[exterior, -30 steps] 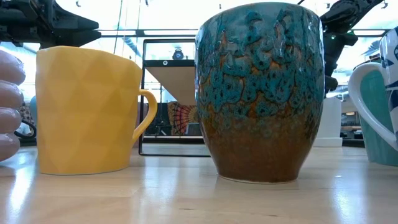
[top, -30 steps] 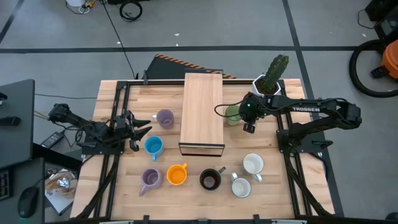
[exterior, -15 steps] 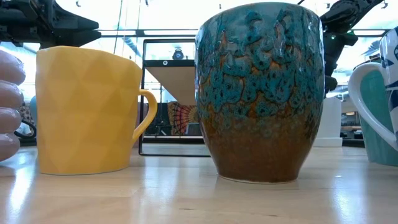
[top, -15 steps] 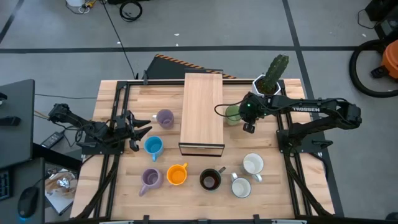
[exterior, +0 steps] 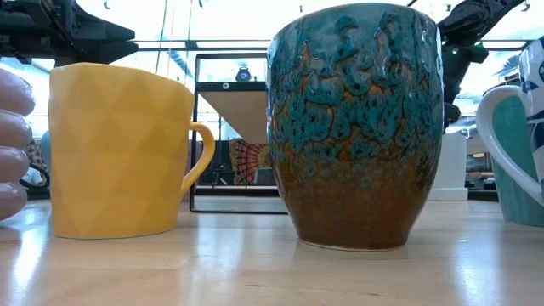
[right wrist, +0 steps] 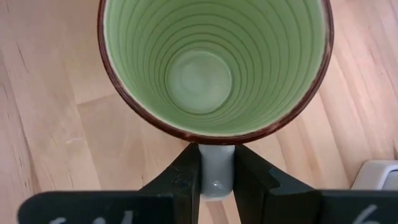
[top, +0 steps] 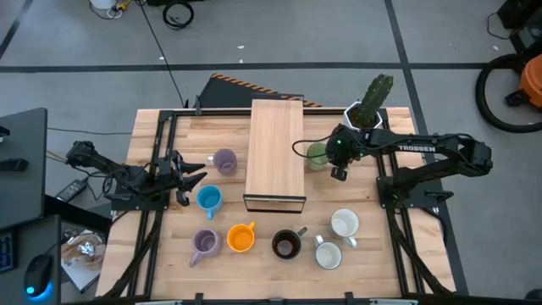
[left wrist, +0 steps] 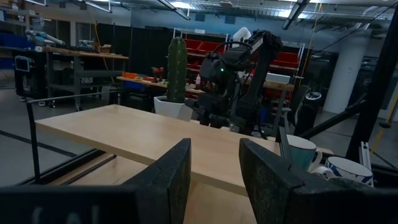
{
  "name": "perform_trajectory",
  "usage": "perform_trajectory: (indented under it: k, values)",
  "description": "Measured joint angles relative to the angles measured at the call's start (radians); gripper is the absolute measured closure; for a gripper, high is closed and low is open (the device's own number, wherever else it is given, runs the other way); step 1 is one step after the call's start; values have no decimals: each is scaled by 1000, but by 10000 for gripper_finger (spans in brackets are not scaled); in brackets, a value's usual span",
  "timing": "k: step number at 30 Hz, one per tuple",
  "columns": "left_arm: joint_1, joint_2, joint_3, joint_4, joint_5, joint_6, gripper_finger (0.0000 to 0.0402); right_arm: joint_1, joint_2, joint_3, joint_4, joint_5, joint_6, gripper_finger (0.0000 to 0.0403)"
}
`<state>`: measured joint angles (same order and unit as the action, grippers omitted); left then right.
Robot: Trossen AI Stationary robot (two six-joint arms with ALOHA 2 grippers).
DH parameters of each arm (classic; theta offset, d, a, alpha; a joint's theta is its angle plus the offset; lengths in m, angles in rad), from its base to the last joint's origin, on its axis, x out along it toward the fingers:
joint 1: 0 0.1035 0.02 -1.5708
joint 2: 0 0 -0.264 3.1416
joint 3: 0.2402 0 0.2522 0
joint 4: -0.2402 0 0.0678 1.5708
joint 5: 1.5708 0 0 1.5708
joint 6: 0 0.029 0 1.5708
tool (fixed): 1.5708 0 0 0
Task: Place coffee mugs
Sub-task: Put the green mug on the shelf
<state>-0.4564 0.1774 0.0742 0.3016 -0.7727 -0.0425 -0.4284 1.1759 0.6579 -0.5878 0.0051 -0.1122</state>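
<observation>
Right gripper [right wrist: 216,177] is clenched on the handle of the green mug [right wrist: 214,65], one dark finger on each side of it, as the right wrist view shows from directly above. The mug stands upright on the table [top: 373,258], with its open mouth facing the wrist camera. In the high view this gripper [top: 339,161] sits just beside the long wooden box [top: 275,152], with the cactus pot [top: 369,108] close behind it.

Left gripper [top: 188,176] waits at the opposite side of the box, fingers parted and holding nothing, near the lilac mug [top: 224,161] and the light blue mug [top: 208,200].

Task progress, as a judgement: at an early stage. No mug rests on top of the box. The orange mug [top: 241,237], black mug [top: 285,245], a second lilac mug [top: 206,243] and two white mugs [top: 336,239] stand grouped on the near side of the table, well apart from both grippers. Only the green mug is in a grip; it is not yet visibly lifted.

Legible writing: "TROSSEN" on the right arm [top: 428,149]. No other label can be read.
</observation>
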Motion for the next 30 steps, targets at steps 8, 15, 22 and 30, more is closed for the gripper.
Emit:
perform_trajectory:
  k: [8, 15, 22, 30]
  values:
    - [0, 0, 0, 0, 0, 0, 260, -46, 0, 0, 9, -2, -24, 330]
    - [0, 0, 0, 0, 0, 0, 260, -47, 0, 0, 26, -2, -41, 330]
    - [0, 0, 0, 0, 0, 0, 260, -47, 0, 10, 13, 0, -48, 330]
    - [0, 0, 0, -2, 0, 0, 260, -47, 0, 66, -21, 7, -66, 330]
